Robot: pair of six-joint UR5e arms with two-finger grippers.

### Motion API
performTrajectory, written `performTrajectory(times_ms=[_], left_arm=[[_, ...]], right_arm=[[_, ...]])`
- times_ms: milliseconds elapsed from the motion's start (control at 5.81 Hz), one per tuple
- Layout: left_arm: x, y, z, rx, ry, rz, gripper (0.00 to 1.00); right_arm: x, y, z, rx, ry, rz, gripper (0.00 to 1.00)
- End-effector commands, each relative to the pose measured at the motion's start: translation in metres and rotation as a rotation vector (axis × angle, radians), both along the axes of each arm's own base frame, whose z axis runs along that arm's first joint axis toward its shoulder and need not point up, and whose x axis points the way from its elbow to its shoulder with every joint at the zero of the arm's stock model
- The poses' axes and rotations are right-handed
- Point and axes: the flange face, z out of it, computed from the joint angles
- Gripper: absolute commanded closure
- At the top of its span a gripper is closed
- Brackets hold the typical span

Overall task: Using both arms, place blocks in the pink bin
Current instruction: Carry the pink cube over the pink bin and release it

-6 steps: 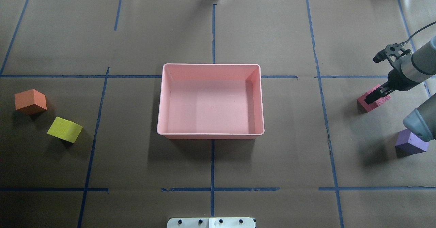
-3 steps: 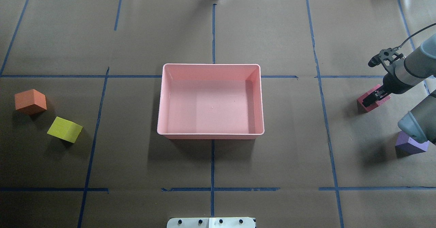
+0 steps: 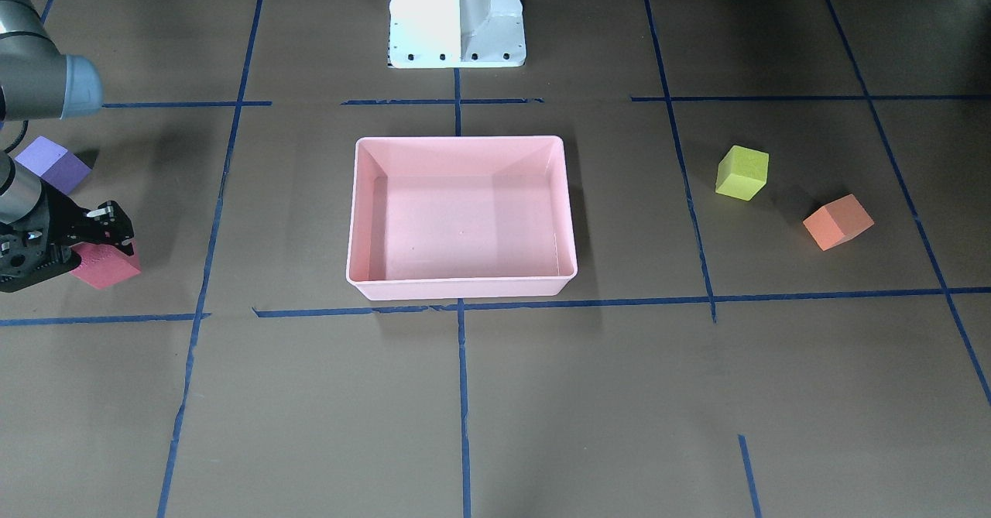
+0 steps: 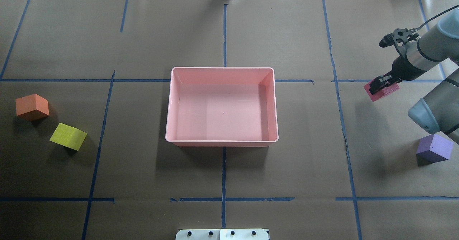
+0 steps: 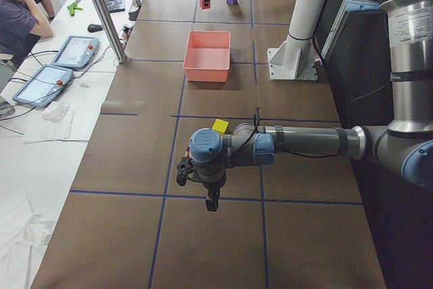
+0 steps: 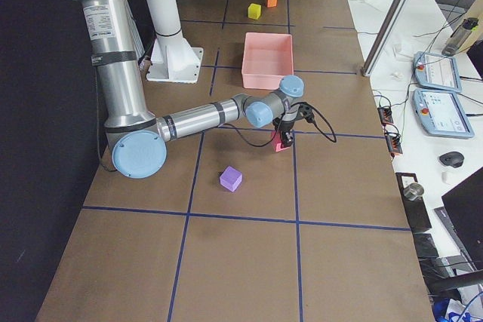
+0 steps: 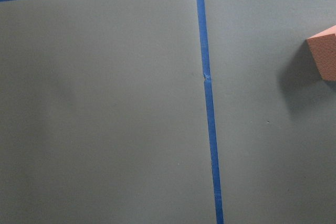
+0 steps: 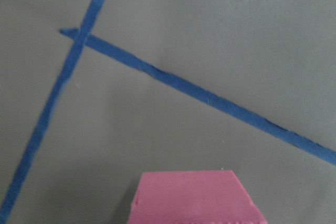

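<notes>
**Pink bin** (image 4: 221,143): smooth moulded plastic, glossy; its floor carried soft reflections.
**Red-pink block** (image 8: 194,200): foam, matt, with a finely pebbled face and a ragged cut edge.
**Purple block** (image 4: 434,148), **yellow-green block** (image 4: 68,136), **orange block** (image 4: 32,106): all looked like matt foam and showed no shine.
**Table covering** (image 4: 287,168): brown paper, matt, lightly creased.
**Grid lines** (image 4: 223,172): blue tape, dull, torn at some ends.
**Right arm** (image 4: 426,51): grey satin metal tubing with a brighter band.
**Joint cap** (image 4: 423,114): smooth light-blue plastic.
**Pedestal** (image 3: 457,15): white, smooth, apparently painted metal, semi-gloss.
</notes>
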Motion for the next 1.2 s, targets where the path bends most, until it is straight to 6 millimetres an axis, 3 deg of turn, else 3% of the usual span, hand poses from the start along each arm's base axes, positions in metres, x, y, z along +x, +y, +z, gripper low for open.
performTrajectory(times_ms=[0, 172, 344, 516, 689, 861, 1033], left_arm=[[0.000, -0.001, -0.008, 0.016, -0.006, 0.002, 0.00], [0.002, -0.001, -0.010, 0.020, 0.000, 0.003, 0.00], [0.003, -0.009, -0.019, 0.047, 0.003, 0.004, 0.00], [0.004, -0.034, -0.045, 0.136, 0.003, 0.005, 0.00], [0.004, -0.038, -0.051, 0.189, 0.004, 0.005, 0.00], [0.004, -0.041, -0.054, 0.231, 0.005, 0.004, 0.00], [0.005, -0.043, -0.055, 0.238, 0.005, 0.008, 0.00]], right_arm=[[-0.045, 0.003, -0.132, -0.147, -0.047, 0.136, 0.68], [-0.084, 0.015, -0.194, -0.227, -0.062, 0.187, 0.67], [-0.130, 0.034, -0.242, -0.263, -0.076, 0.246, 0.66], [-0.176, 0.062, -0.284, -0.290, -0.090, 0.289, 0.65], [-0.225, 0.099, -0.304, -0.284, -0.075, 0.327, 0.63], [-0.251, 0.121, -0.307, -0.282, -0.062, 0.341, 0.50], [-0.255, 0.125, -0.307, -0.283, -0.058, 0.343, 0.01]])
